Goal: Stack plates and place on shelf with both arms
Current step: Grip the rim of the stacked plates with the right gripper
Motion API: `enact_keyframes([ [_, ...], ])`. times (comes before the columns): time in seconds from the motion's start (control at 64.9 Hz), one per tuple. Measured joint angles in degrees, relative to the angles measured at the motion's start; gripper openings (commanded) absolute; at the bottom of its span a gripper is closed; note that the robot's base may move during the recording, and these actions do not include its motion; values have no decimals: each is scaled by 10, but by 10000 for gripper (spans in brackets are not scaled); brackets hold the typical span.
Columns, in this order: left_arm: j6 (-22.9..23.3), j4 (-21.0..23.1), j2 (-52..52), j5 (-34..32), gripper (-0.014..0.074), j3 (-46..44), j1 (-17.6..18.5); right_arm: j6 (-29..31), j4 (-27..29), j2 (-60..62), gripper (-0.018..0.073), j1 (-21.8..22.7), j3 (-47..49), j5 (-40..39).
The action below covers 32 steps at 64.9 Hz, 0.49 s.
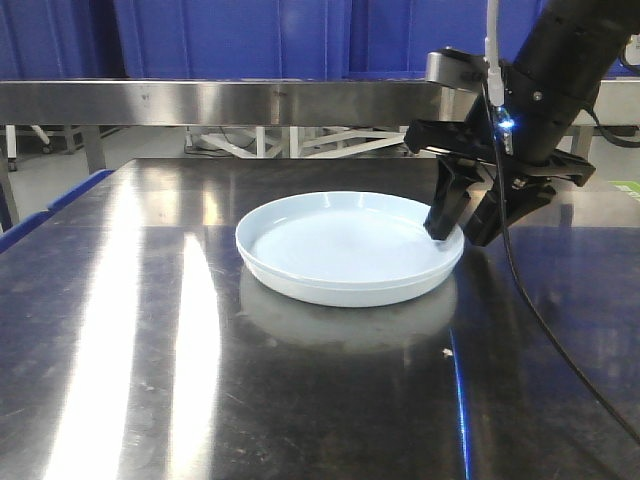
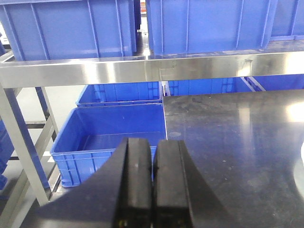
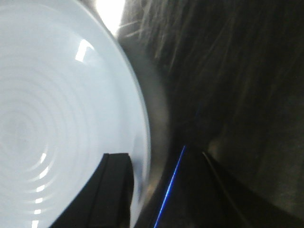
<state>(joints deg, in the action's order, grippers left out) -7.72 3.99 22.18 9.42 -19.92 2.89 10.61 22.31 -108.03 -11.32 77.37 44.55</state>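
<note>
Plate [image 1: 350,250], possibly two stacked, sits on the worktop [image 1: 130,380]; right claw [image 1: 462,232] straddles its right rim, jaws apart. Left claw [image 2: 153,152], pressed together, hangs off the plate's left. One-sided pinching could tip or skid it.

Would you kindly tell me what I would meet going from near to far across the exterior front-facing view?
Nearest first: dark steel tabletop -> pale blue plate -> shelf rail -> blue crates. The right gripper overlaps the plate's rim, so I leave it out.
</note>
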Motion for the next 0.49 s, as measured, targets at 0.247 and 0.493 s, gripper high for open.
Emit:
enact_keyframes([
  [0.247,0,0,0,0,82,0,0,-9,0,-1,376,-13,0,-3],
  [0.493,0,0,0,0,82,0,0,-14,1,-7,376,-14,0,-3],
])
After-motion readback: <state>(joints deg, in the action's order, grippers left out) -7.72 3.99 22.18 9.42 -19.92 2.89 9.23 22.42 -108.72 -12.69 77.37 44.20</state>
